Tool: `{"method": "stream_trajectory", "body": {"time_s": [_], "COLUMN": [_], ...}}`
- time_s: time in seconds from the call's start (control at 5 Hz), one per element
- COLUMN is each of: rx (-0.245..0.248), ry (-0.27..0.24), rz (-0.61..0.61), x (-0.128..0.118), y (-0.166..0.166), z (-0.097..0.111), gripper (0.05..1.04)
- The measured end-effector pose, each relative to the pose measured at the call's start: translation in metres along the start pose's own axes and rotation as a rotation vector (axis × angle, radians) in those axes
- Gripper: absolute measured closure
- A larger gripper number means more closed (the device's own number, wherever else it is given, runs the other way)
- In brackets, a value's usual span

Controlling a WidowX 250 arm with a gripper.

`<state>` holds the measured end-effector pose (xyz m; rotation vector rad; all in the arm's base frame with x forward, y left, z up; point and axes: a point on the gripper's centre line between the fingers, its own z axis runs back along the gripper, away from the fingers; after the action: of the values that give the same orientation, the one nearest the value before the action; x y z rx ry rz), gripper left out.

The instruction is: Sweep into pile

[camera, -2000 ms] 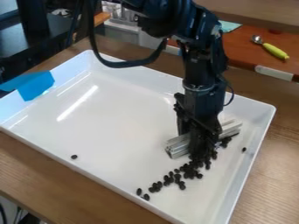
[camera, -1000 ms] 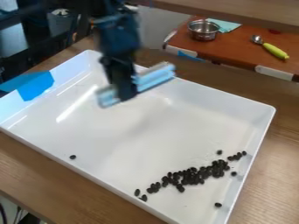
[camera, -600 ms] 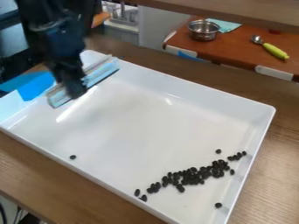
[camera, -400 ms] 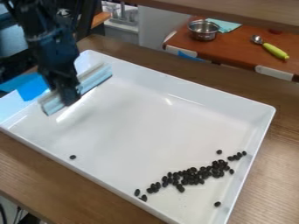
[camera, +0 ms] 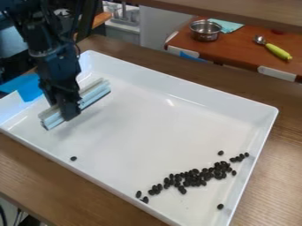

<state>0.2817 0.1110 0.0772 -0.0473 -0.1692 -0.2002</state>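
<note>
Beans [camera: 193, 178], small and dark, strewn in a loose slanting band across the near right part of the white tray [camera: 147, 114], thickest in the middle and toward the right, thinning to a few single ones at the lower left end. A short string of them up by the right wall, one just above the band, another well below it near the same wall, and a lone bean [camera: 73, 158] far over on the left, close to the near wall. Above the tray's left part, well apart from the band, the black gripper [camera: 70, 111], pointing down, with fingers closed about the middle of a pale grooved bar [camera: 96, 96], parted only by its thickness. Both ends of the bar jutting out past the grip, set on a slant, from lower left to upper right. Blue tape [camera: 29, 90] over the tray's left wall, wooden tabletop [camera: 112, 190] beneath. Farther back, on a red-brown surface [camera: 236, 52], a metal pot [camera: 205, 33] beside a teal cloth [camera: 229, 25], and a spoon [camera: 277, 50] with a yellow-green handle, to the right of both.
</note>
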Motion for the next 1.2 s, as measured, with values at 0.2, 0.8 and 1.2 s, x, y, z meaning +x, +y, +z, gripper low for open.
{"method": "stream_trajectory", "body": {"time_s": [0.2,0.8,1.2], "rx": [-0.006,-0.04,-0.017], "ry": [0.033,0.076,0.051], "rz": [0.007,-0.032,-0.05], "x": [-0.007,-0.01,-0.007], "y": [-0.014,-0.054,-0.068], "z": [-0.012,-0.025,-0.027], "gripper": [0.7,0.7,0.7]}}
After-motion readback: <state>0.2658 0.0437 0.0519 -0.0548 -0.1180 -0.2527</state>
